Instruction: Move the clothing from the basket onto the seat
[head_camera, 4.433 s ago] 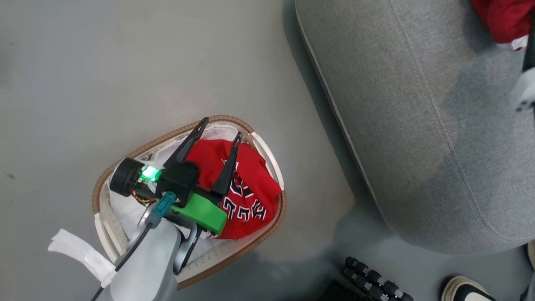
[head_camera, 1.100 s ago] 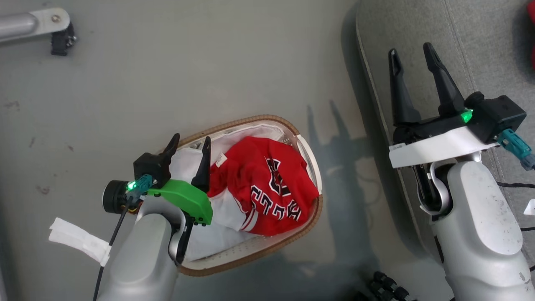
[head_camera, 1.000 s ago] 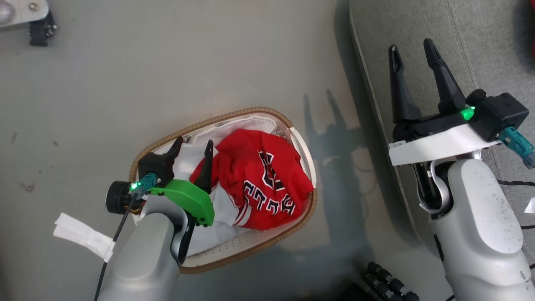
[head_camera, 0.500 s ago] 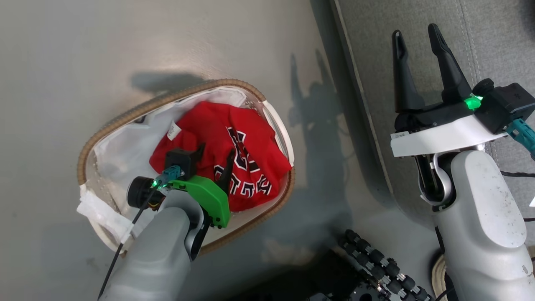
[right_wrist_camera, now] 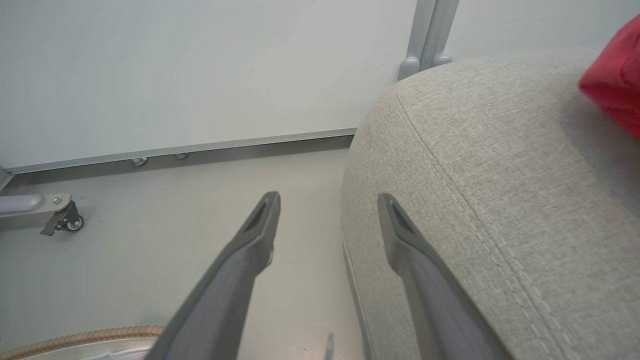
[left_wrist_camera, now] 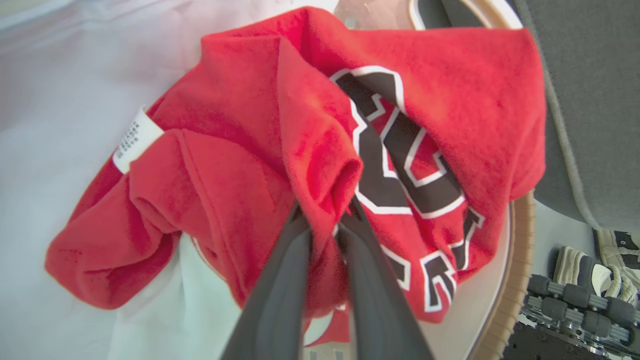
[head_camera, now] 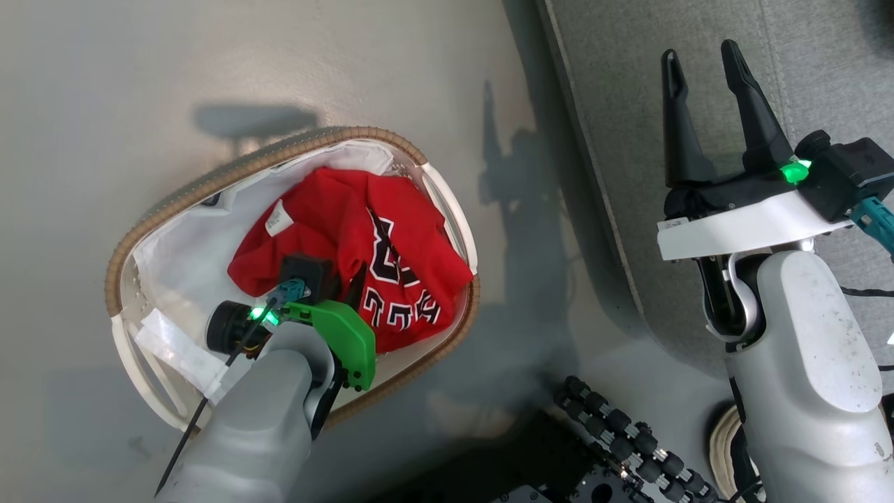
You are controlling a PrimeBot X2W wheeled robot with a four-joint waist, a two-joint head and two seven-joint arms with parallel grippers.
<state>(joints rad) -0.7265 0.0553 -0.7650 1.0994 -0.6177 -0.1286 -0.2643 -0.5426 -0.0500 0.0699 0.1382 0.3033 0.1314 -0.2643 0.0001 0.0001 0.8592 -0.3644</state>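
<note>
I'm at the grasp step. My left jaws are pinched on a raised fold of the lettered garment (left_wrist_camera: 400, 150), which lies under and around them in the basket (head_camera: 363, 133), on the white liner (left_wrist_camera: 60, 75). My right jaws stand spread and empty, their tips at the edge of the seat (right_wrist_camera: 500, 150); a second red garment (right_wrist_camera: 615, 90) lies on it, farther beyond them. Next, I judge, comes a straight lift clear of the rim, then a carry across to the seat.

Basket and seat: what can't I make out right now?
Left wrist view: the left gripper ends inside a fold of the lettered garment.
Head view: that garment covers part of the floor of the basket.
Right wrist view: red cloth on the seat, cut by the edge.
Print on the tag: too small.
</note>
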